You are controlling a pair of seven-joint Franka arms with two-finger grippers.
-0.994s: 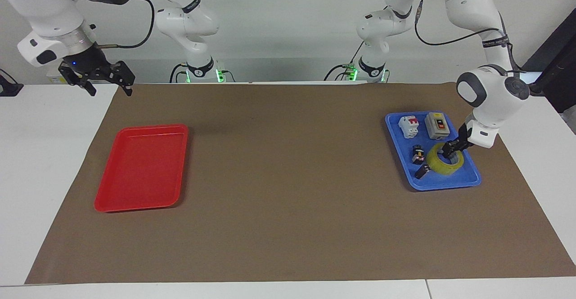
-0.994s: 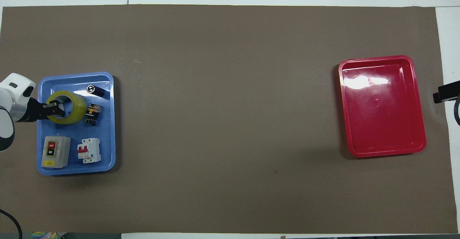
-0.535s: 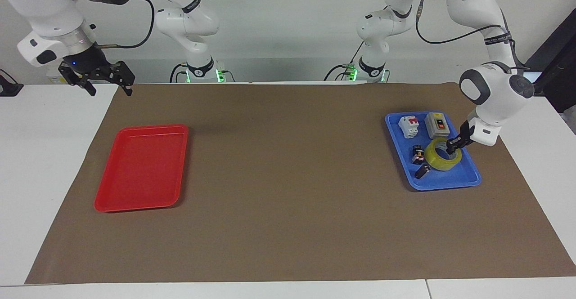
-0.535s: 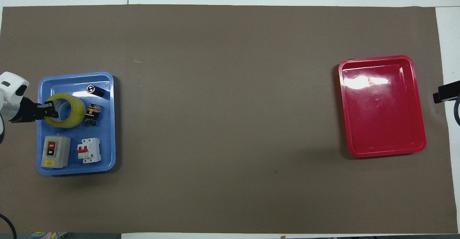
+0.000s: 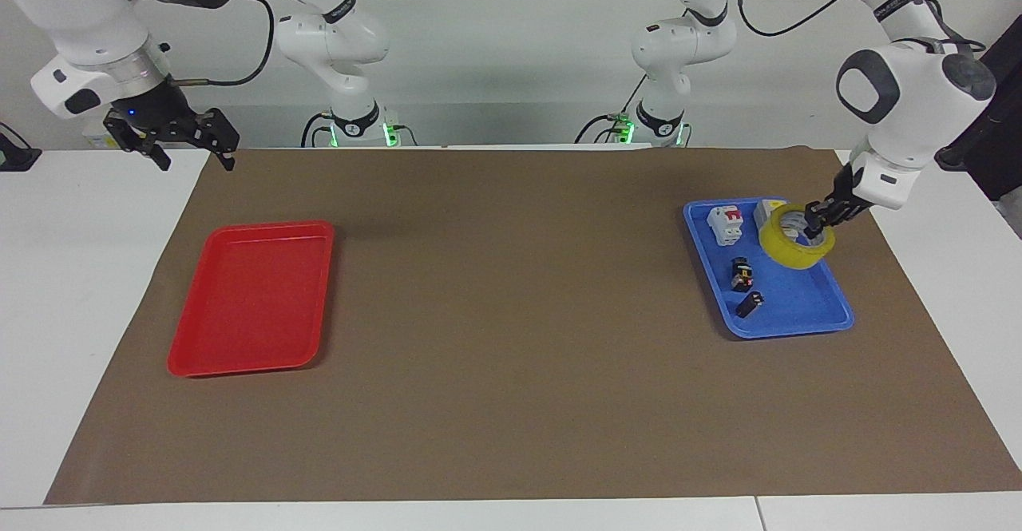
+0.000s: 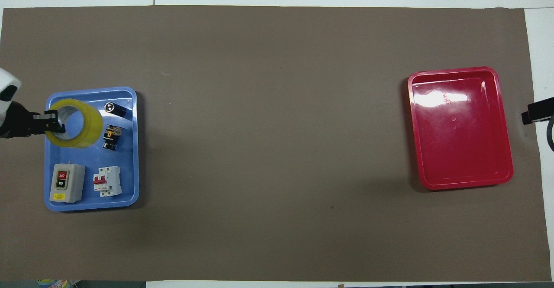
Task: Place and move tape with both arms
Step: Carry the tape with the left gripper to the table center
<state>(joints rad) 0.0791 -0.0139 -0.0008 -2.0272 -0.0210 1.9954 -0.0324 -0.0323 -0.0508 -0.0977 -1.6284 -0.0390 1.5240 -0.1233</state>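
Note:
The yellow tape (image 5: pixel 795 238) (image 6: pixel 76 123) hangs in the air over the blue tray (image 5: pixel 798 307) (image 6: pixel 130 149), tilted. My left gripper (image 5: pixel 819 223) (image 6: pixel 55 122) is shut on the roll's wall, one finger inside the ring and one outside. My right gripper (image 5: pixel 172 138) waits raised over the table's corner at the right arm's end, near the robots, with its fingers spread open and nothing in them. In the overhead view only a dark bit of the right arm (image 6: pixel 536 111) shows at the edge.
In the blue tray lie a grey switch box (image 6: pixel 66 183), a white circuit breaker (image 5: pixel 725 224) (image 6: pixel 107 181) and two small black parts (image 5: pixel 742 273) (image 5: pixel 749 303). An empty red tray (image 5: pixel 254 295) (image 6: pixel 459 127) sits toward the right arm's end. Brown mat (image 5: pixel 511 339) covers the table.
My left gripper closed on the tape and lifted it off the blue tray's floor; the roll now hangs in front of the grey switch box. The right arm stayed still.

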